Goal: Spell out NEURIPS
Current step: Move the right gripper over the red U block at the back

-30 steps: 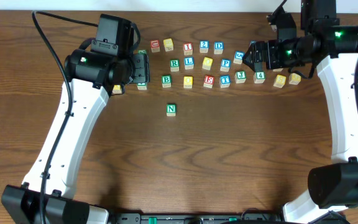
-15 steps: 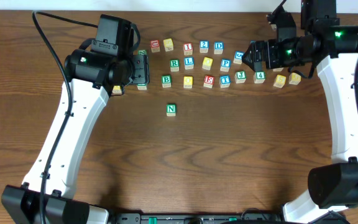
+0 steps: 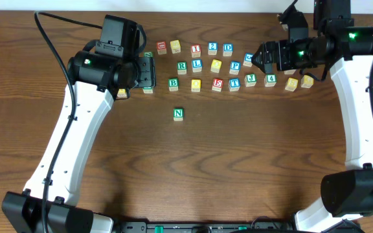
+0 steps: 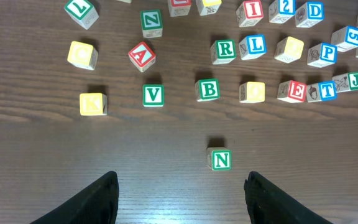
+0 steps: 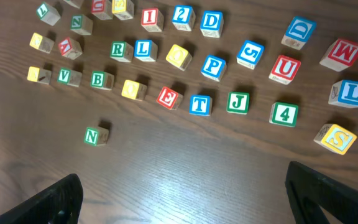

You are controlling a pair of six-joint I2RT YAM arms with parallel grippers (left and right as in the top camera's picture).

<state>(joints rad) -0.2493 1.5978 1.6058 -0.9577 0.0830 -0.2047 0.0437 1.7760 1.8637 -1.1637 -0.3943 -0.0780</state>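
- Green N cube (image 3: 178, 114) is sitting alone on the dark, wood-grained table (image 3: 238, 168), well apart from the rows of blocks. Its pale wooden face is showing a framed green letter.
- Red E cube (image 5: 168, 97) is lying slightly turned in the lower row, between a plain yellow block (image 5: 133, 89) and the blue T block (image 5: 199, 104).
- Green R cube (image 4: 225, 50) is resting just beside a blue L block (image 4: 253, 45), and the red I cube (image 4: 252, 9) is standing in the row above them.
- Blue P cube (image 5: 213, 65) and red U cube (image 5: 284, 68) are both sitting skewed in the middle row.
- Yellow S cube (image 5: 335, 138) is lying tilted near the right end.
- Left gripper (image 4: 180, 186) is hanging over bare wood with its smooth black fingers (image 4: 98, 199) spread wide, gripping nothing. The N cube is lying just ahead of them.
- Right gripper (image 5: 182, 177) is hovering the same way, spread apart and empty.
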